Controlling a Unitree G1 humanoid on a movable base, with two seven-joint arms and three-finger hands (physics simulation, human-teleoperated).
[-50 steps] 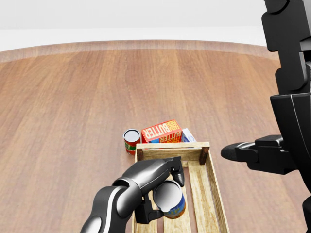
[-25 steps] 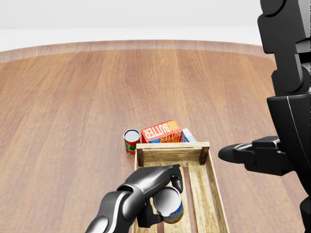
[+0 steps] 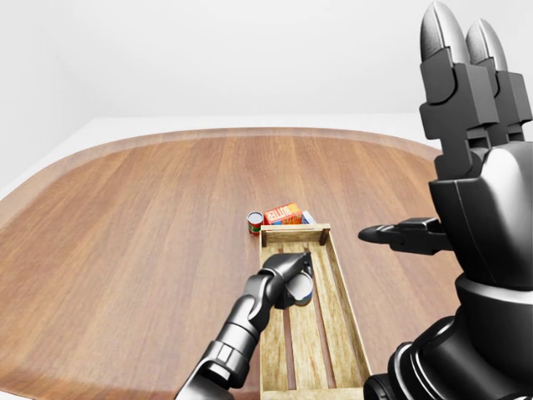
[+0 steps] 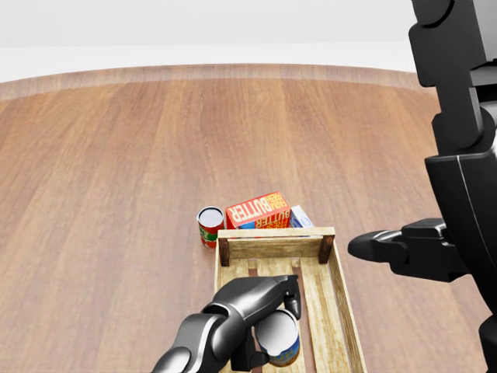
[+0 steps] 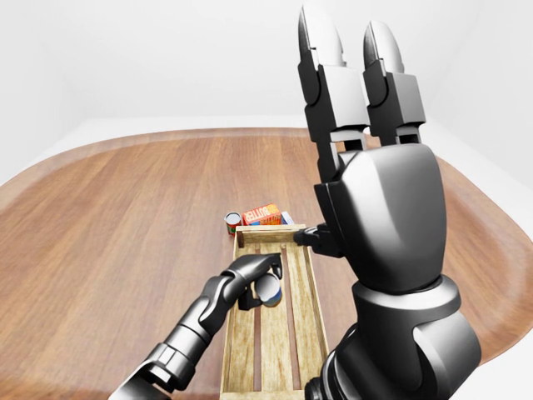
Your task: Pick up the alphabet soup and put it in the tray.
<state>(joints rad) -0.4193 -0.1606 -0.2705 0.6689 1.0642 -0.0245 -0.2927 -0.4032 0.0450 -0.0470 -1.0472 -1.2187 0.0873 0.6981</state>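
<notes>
The robot's left hand [image 4: 252,311] grips the alphabet soup can [image 4: 278,339], fingers wrapped around its side, holding it inside the slatted wooden tray [image 4: 342,311] near the tray's far end wall. Just beyond that wall, a red-labelled can [image 4: 210,224] stands beside an orange butter box [image 4: 258,210] on the round wooden table [image 4: 116,171]. The right hand [image 5: 366,142] is raised beside the tray, fingers spread straight and empty.

The long wooden slatted tray [image 3: 337,292] lies open from above, its lower half bare. A red-labelled tin can [image 4: 210,225] and an orange butter box [image 4: 258,210] crowd its top end; the wooden surface [image 4: 101,194] elsewhere offers passage.
</notes>
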